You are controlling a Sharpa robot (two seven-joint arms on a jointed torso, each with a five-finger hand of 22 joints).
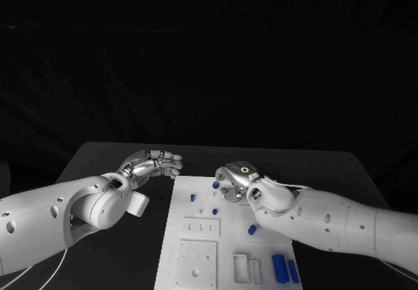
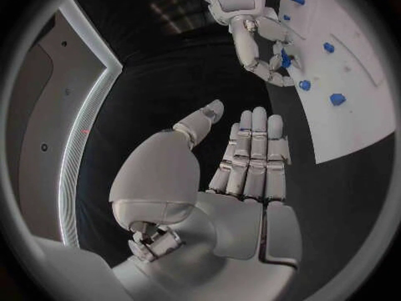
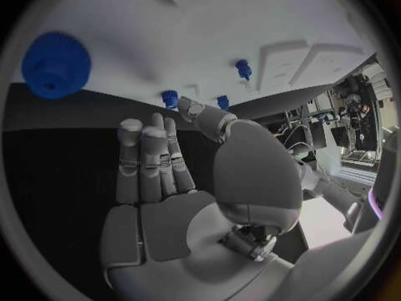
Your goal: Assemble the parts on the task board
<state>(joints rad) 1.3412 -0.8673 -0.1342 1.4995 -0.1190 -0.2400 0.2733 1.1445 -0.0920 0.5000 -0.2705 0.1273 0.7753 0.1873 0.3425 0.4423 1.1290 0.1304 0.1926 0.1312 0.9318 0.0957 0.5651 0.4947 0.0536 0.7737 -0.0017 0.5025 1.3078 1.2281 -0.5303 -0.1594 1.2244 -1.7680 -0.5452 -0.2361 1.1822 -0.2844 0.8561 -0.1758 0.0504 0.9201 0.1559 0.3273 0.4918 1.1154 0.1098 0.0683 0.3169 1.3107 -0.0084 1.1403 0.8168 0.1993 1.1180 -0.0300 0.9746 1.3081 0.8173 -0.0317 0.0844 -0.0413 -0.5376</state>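
Down at the task board's far edge, the right hand is empty, fingers loosely apart, among small blue parts; close slowly, pinching one squarely. The left hand waits empty, fingers extended, beside the far-left corner.

Flat white rectangular task board: plain white, raised blocks and recessed pockets in the same white, no markings.

Small plastic parts on it: mostly saturated blue, a few white. Pair of ribbed blue cylinders at the near edge; round blue toothed gear, one solid blue.

Matte table top: black, unpatterned.

Left silver metal hand: grey-silver fingers with darker seams; smooth pale shell over the thumb base.

Right silver metal hand: same silver, with a small yellow-green ring on its back.

Both arm casings: glossy white.
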